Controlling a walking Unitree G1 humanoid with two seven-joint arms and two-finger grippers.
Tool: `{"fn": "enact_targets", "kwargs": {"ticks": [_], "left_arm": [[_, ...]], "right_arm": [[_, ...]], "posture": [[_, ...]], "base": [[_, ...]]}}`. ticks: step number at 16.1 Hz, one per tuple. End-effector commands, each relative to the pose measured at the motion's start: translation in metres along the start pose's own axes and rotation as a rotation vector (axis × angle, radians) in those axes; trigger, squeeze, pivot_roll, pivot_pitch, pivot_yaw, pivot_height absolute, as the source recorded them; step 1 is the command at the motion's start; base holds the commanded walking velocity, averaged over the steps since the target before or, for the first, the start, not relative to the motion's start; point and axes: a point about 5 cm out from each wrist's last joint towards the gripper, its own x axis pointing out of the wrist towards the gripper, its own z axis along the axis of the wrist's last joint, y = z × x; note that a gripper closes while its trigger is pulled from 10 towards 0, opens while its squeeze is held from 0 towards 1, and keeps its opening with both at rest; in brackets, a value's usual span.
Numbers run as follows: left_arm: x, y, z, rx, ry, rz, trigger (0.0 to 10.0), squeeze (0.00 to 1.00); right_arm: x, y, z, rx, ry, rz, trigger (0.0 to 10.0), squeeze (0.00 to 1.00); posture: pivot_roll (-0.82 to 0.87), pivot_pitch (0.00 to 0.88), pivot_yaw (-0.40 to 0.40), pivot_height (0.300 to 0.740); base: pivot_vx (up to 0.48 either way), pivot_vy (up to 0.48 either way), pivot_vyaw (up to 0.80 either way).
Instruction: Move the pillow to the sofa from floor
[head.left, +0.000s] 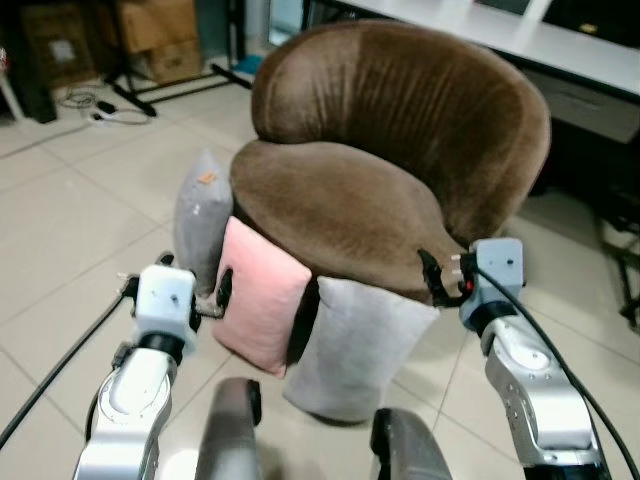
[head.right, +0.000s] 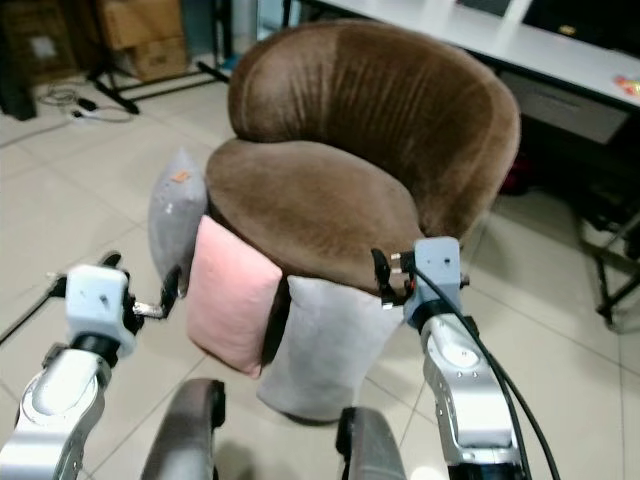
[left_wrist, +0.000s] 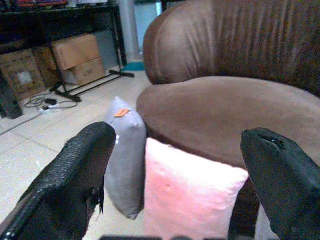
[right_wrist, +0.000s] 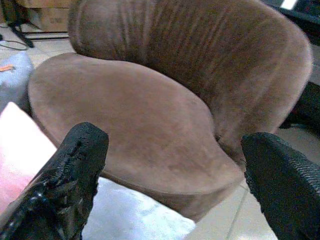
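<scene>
Three pillows stand on the tiled floor, leaning against the front of a brown velvet sofa chair (head.left: 400, 130): a grey one (head.left: 203, 225) at the left, a pink one (head.left: 258, 295) in the middle and a pale grey one (head.left: 355, 345) at the right. My left gripper (head.left: 195, 278) is open, just left of the pink pillow and in front of the grey one; the left wrist view has the pink pillow (left_wrist: 190, 200) between its fingers (left_wrist: 75, 175). My right gripper (head.left: 438, 275) is open at the seat's front edge, above the pale grey pillow's right corner. Nothing is held.
Cardboard boxes (head.left: 160, 35) and a black stand with cables (head.left: 110, 110) sit on the floor at the back left. A white desk (head.left: 560, 40) runs behind the sofa at the right. Bare tiles (head.left: 70, 230) lie to my left. My own legs (head.left: 230, 430) are at the bottom.
</scene>
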Motion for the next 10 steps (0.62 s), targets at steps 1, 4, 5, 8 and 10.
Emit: {"fn": "enact_targets", "kwargs": {"ticks": [1, 4, 5, 8, 10], "left_arm": [[0.002, -0.008, 0.004, -0.019, -0.018, -0.036, 10.0, 0.0], [0.011, -0.006, 0.004, -0.03, -0.019, -0.04, 10.0, 0.0], [0.012, -0.005, 0.004, -0.028, -0.016, -0.042, 10.0, 0.0], [0.016, -0.002, 0.003, -0.022, -0.011, -0.029, 10.0, 0.0], [0.013, 0.0, 0.006, -0.021, -0.018, -0.032, 10.0, 0.0]], "right_arm": [[0.0, -0.01, 0.003, -0.014, -0.013, -0.035, 10.0, 1.0], [0.005, -0.009, 0.001, -0.015, -0.004, -0.11, 10.0, 1.0], [0.005, -0.007, 0.001, -0.016, -0.004, -0.102, 10.0, 1.0], [0.008, -0.001, 0.005, 0.014, -0.027, -0.069, 10.0, 1.0], [0.013, -0.002, 0.003, 0.022, -0.013, -0.088, 10.0, 1.0]], "posture": [[-0.02, 0.0, -0.091, 0.61], [-0.04, 0.0, -0.052, 0.61], [-0.04, 0.0, -0.05, 0.61], [-0.02, 0.0, -0.065, 0.61], [0.0, 0.0, -0.077, 0.61]], "base": [[0.0, 0.0, 0.0], [0.0, 0.0, 0.53], [0.0, 0.0, 0.0], [0.0, 0.0, 0.0], [0.122, 0.0, 0.0]]}}
